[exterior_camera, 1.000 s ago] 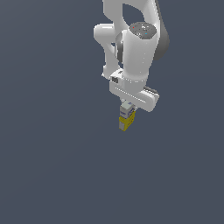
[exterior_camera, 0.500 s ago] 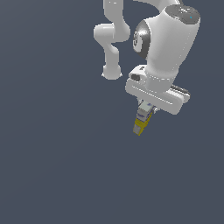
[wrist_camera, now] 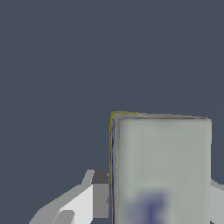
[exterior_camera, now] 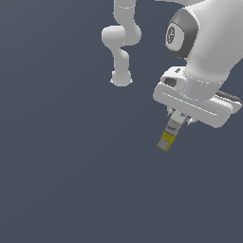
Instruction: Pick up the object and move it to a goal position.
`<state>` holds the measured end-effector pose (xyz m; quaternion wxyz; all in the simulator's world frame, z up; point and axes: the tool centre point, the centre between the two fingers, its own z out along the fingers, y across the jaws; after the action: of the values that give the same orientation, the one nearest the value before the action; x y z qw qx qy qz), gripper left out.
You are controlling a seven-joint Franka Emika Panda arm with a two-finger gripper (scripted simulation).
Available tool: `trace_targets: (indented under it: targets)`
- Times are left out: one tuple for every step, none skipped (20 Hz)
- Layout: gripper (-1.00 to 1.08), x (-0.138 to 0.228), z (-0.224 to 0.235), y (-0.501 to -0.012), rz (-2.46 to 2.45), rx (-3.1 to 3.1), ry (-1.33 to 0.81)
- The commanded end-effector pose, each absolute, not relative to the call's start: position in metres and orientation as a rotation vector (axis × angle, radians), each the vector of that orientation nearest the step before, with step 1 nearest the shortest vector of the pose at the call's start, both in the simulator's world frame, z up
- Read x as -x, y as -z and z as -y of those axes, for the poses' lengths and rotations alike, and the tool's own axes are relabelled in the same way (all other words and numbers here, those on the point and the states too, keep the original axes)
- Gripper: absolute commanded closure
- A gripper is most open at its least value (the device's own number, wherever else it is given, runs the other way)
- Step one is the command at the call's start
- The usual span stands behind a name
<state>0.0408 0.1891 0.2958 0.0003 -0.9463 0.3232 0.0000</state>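
1. Gripping the carton [exterior_camera: 170, 133] by its white-grey upper part, your gripper [exterior_camera: 179, 115] is clenched on it, the yellow lower part sticking out below the white hand, tilted down toward the exterior view's left.

2. Look at the exterior view and you find the carton at the right of centre, hanging under the broad white gripper body; whether it is touching the tabletop [exterior_camera: 61, 180] cannot be told against the plain dark grey.

3. Your arm [exterior_camera: 209, 42] fills the upper right corner of the exterior view, and its white links curve back to the base [exterior_camera: 120, 78] near the top centre, well apart from the carton.

4. Check the wrist view and the carton [wrist_camera: 159, 168] fills the lower right quarter: a pale grey-white face with a blurred bluish mark low on it and a thin yellow edge along one side.

5. One grey finger [wrist_camera: 99, 194] presses against the carton's side in the wrist view; the opposite finger shows only as a pale sliver at the picture's edge.

6. Around the carton you see only flat dark grey in both views.

7. Count for yourself: one carton, one arm, one gripper, two fingers, of which one shows clearly.
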Motion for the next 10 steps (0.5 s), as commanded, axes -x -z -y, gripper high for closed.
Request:
trace_targets:
  targets:
    - [1.08,-0.048,-0.200,-0.303,-1.016,2.972,0.000]
    - [1.08,-0.051,-0.203,-0.305,-1.016,2.972,0.000]
    - [1.08,-0.054,-0.207,-0.307,-1.016,2.972,0.000]
    - [1.08,-0.057,-0.211,-0.309,-1.016,2.972,0.000]
    - [1.08,-0.059,-0.214,-0.312,-1.016,2.972,0.000]
    - [1.08,-0.062,-0.217,-0.314,-1.016,2.972,0.000]
    - [1.08,-0.064,-0.220,-0.315,-1.016,2.972,0.000]
    - [1.08,-0.066,-0.223,-0.317,-1.016,2.972,0.000]
    - [1.08,-0.068,-0.226,-0.319,-1.016,2.972,0.000]
    - [1.08,-0.070,-0.228,-0.320,-1.016,2.972,0.000]
